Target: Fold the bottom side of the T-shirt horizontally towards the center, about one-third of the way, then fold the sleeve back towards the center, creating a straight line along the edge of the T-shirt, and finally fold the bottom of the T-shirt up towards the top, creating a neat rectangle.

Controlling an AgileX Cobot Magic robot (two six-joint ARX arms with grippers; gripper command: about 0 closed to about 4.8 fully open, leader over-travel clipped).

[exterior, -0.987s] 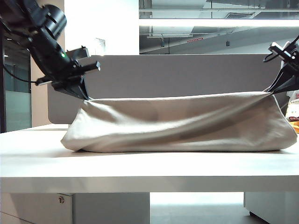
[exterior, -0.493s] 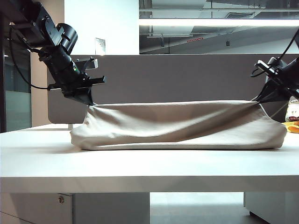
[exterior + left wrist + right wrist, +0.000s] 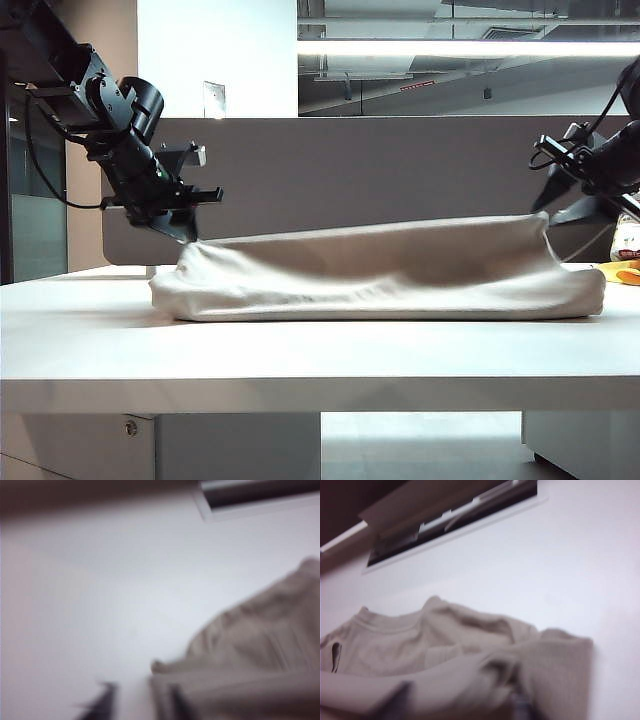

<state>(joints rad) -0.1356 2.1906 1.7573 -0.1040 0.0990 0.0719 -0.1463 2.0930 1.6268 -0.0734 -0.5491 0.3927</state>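
Apparently the fold in hand is the one that carries an edge of the T-shirt (image 3: 380, 268) over toward its middle, and it looks close to the letting-go point: the cloth's upper edge still stands raised off the table (image 3: 320, 360) between the two grippers, sagging. The left gripper (image 3: 190, 232) sits just above and touching the shirt's left top corner; the right gripper (image 3: 548, 205) is at the right top corner. Whether either set of jaws has fully let go I cannot tell; the wrist views are blurred, showing beige cloth in only part of each frame. Next, I judge, both must release cleanly and back away without dragging the layer, then the fold needs checking for a straight edge. Compared with a second ago, both arms have come lower and inward, and the once taut raised edge has slackened and dropped toward the table.
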